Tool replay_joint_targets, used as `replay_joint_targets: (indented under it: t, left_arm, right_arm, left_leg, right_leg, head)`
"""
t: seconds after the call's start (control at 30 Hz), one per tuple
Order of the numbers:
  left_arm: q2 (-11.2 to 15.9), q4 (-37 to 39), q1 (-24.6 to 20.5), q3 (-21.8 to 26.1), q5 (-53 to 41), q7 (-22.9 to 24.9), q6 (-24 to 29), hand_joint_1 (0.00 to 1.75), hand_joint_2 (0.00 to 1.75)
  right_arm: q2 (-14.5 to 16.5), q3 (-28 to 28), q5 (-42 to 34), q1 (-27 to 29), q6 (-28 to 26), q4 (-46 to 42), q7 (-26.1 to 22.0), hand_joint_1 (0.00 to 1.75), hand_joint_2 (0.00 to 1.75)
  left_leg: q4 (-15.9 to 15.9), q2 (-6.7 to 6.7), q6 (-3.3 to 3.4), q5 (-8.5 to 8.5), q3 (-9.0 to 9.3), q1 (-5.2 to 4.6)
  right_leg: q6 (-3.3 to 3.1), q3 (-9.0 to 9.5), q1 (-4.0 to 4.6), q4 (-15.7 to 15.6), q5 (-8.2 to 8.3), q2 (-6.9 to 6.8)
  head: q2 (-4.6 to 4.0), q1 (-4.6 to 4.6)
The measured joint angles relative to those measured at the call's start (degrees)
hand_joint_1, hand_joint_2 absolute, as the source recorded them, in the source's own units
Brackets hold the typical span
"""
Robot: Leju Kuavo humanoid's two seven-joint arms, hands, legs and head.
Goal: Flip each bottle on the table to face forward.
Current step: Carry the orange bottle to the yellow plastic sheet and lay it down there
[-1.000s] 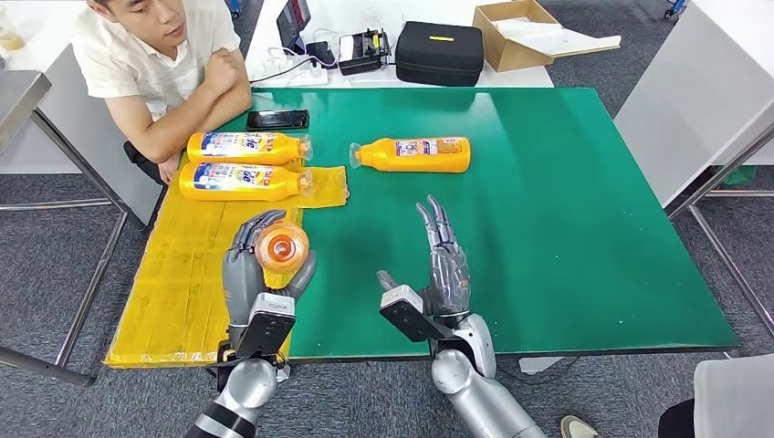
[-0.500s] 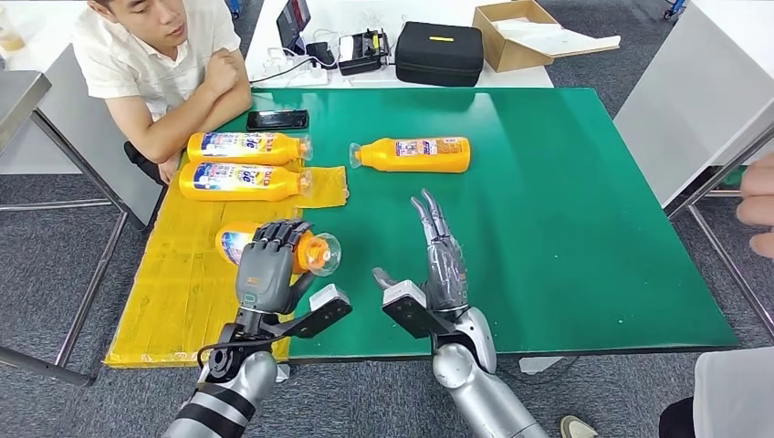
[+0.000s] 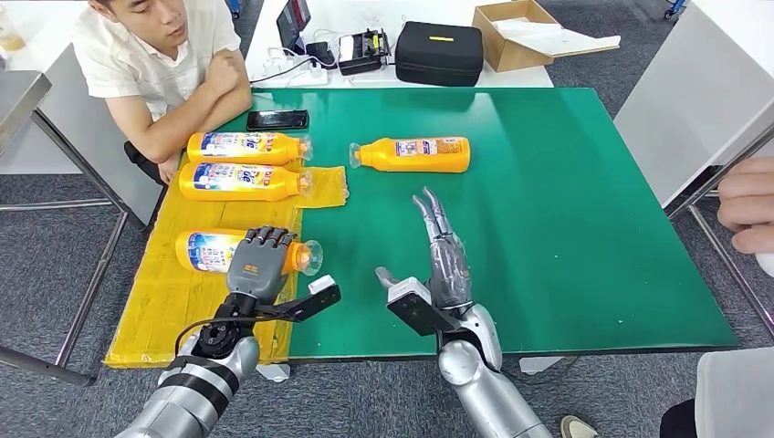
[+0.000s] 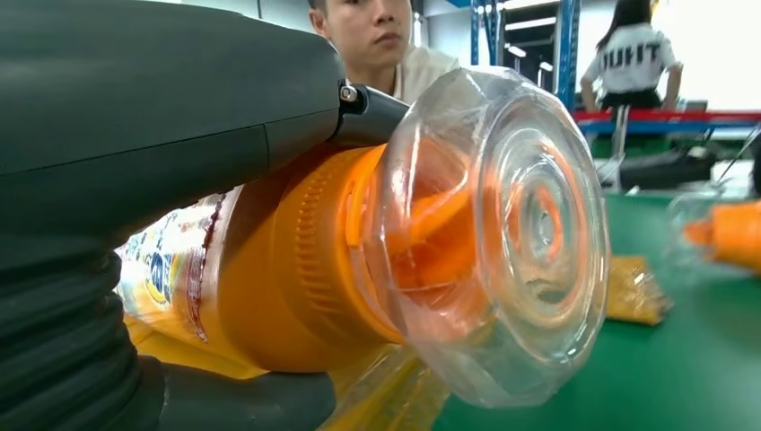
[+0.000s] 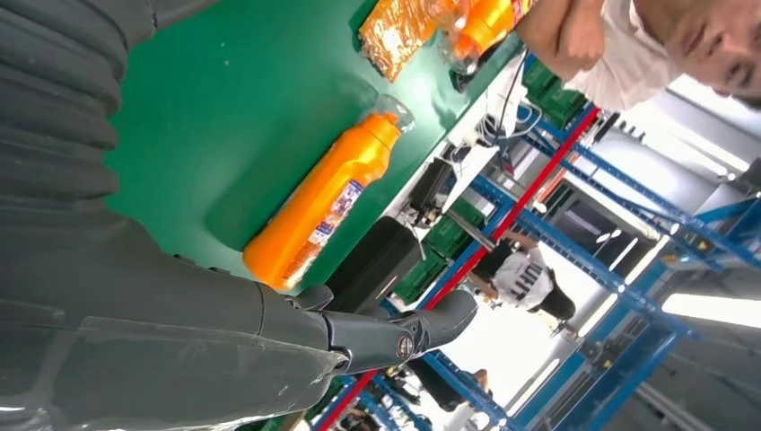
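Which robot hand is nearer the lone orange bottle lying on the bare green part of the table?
Right. The right hand hovers open over the green table, directly in front of that bottle. The left hand is farther off, gripping another bottle above the yellow mat.

The big green table (image 3: 548, 228) has a yellow mat (image 3: 173, 292) on its left side. Two orange bottles lie on the mat, and a third is held above it. A fourth orange bottle (image 3: 411, 154) lies right of the mat, on bare green. A black phone (image 3: 277, 119) lies just behind the mat.
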Motion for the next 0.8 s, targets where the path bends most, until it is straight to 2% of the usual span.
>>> replay_joint_targets:
  t: [0.27,0.47,0.5,0.6,0.63,0.8]
  left_arm:
    - [0.1,5.6,-2.9,0.0,-3.2,1.8,-4.3,1.75,1.75]
    - [-0.1,7.2,-3.3,0.0,-3.1,1.7,-4.8,1.75,1.75]
    - [-0.1,7.4,-3.3,0.0,-3.1,1.7,-4.8,1.62,1.75]
    - [-0.2,7.8,-3.4,0.0,-2.7,1.4,-5.4,0.36,1.75]
    - [-0.2,7.9,-3.4,0.0,-2.3,1.2,-6.0,0.05,1.75]
    - [-1.1,8.5,-4.4,0.0,-1.2,0.6,-10.9,0.0,1.75]
  right_arm:
    - [0.1,0.0,0.6,0.4,0.5,0.0,0.0,0.0,1.75]
    - [0.1,0.0,0.7,0.5,1.0,0.0,0.0,0.0,1.75]
    - [0.1,0.0,0.7,0.5,1.0,0.0,0.0,0.0,1.75]
    - [0.1,-0.1,0.7,0.5,1.0,0.0,0.0,0.0,1.75]
    - [0.1,-0.1,0.7,0.5,1.1,0.0,0.0,0.0,1.75]
    - [0.3,-0.6,0.7,0.8,1.3,0.0,0.1,0.0,1.75]
  left_leg:
    - [0.0,0.0,-0.02,0.02,0.01,0.0]
    - [0.0,0.0,-0.03,0.02,0.01,0.0]
    - [0.0,0.0,-0.03,0.02,0.01,0.0]
    - [0.0,0.0,-0.03,0.02,0.01,0.0]
    - [0.0,0.0,-0.03,0.02,0.01,0.0]
    - [0.0,-0.07,-0.04,0.04,0.01,0.0]
  right_leg:
    - [0.0,-0.01,0.0,0.0,0.0,0.0]
    - [0.0,-0.02,0.0,0.0,0.0,0.0]
    - [0.0,-0.02,0.0,0.0,0.0,0.0]
    - [0.0,-0.02,0.0,0.0,0.0,0.0]
    - [0.0,-0.02,0.0,0.0,0.0,0.0]
    - [0.0,0.02,0.0,0.0,0.0,-0.02]
  head:
    - [0.0,-0.01]
    - [0.0,0.0]
    - [0.0,0.0]
    - [0.0,0.0]
    - [0.0,-0.01]
    - [0.0,-0.01]
